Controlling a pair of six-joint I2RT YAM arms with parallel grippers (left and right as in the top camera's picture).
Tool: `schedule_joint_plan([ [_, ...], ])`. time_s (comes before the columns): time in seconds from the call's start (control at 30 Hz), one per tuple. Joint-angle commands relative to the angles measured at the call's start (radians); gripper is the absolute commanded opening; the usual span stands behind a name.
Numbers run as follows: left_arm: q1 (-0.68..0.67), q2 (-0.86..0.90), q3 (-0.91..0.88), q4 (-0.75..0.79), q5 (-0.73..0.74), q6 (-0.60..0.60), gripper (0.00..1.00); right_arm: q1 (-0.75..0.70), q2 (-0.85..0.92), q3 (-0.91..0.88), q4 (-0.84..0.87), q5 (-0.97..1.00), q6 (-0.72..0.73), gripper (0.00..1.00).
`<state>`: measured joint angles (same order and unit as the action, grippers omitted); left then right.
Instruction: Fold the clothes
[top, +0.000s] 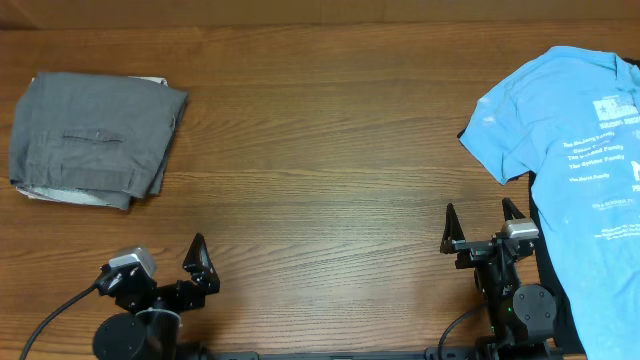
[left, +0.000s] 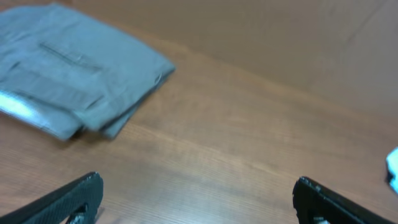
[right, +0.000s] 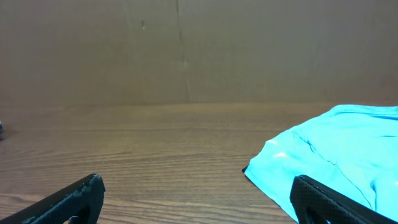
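Left gripper (top: 160, 263) sits at about 7 o'clock on the table (top: 320, 150) in the overhead view, angled between 12 and 1 o'clock. Its jaws are spread wide and hold nothing. In its own wrist view (left: 198, 186) only the two dark fingertips show at the bottom corners, with bare wood between them.

The right gripper (top: 479, 212) sits at about 5 o'clock, pointing toward 12 o'clock. It too is wide apart and has nothing in it, and its wrist view (right: 198, 186) shows the same pair of dark tips over wood and light blue cloth.

The dark grey shorts (top: 90, 140) lie at about 10 o'clock, well apart from both grippers, as a compact folded bundle with stacked layers. The slit pocket (top: 95, 135) faces up, and a pale edge shows along the bundle's 7 o'clock side. From the left wrist the shorts (left: 68, 68) appear toward 10 o'clock, flat on the wood.

A light blue T-shirt (top: 570, 130) with white print is spread from 2 to 4 o'clock, its near edge just beside the right arm. The right wrist view shows the T-shirt (right: 336, 149) at 4 o'clock, in front of a plain brown wall (right: 186, 50).
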<state>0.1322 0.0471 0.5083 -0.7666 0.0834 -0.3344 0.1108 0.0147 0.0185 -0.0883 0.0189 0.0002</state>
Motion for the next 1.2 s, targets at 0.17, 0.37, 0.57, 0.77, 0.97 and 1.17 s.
schedule_joint_plan([
  [0.17,-0.003,-0.043,-0.255,0.404,0.021,-0.073,1.00,-0.004,-0.011,-0.011,0.007,0.010,0.005,1.00],
  [0.37,-0.003,-0.043,-0.419,0.719,0.018,-0.070,1.00,-0.004,-0.011,-0.011,0.007,0.009,0.005,1.00],
  [0.57,-0.003,-0.043,-0.485,0.774,-0.013,-0.061,1.00,-0.004,-0.011,-0.011,0.007,0.009,0.005,1.00],
  [0.77,-0.023,-0.043,-0.504,0.742,-0.067,0.048,1.00,-0.004,-0.011,-0.011,0.007,0.009,0.005,1.00],
  [0.97,-0.087,-0.043,-0.504,0.702,-0.110,0.252,1.00,-0.004,-0.011,-0.011,0.007,0.009,0.005,1.00],
  [1.17,-0.127,-0.043,-0.504,0.692,-0.109,0.342,1.00,-0.004,-0.011,-0.011,0.007,0.010,0.005,1.00],
])
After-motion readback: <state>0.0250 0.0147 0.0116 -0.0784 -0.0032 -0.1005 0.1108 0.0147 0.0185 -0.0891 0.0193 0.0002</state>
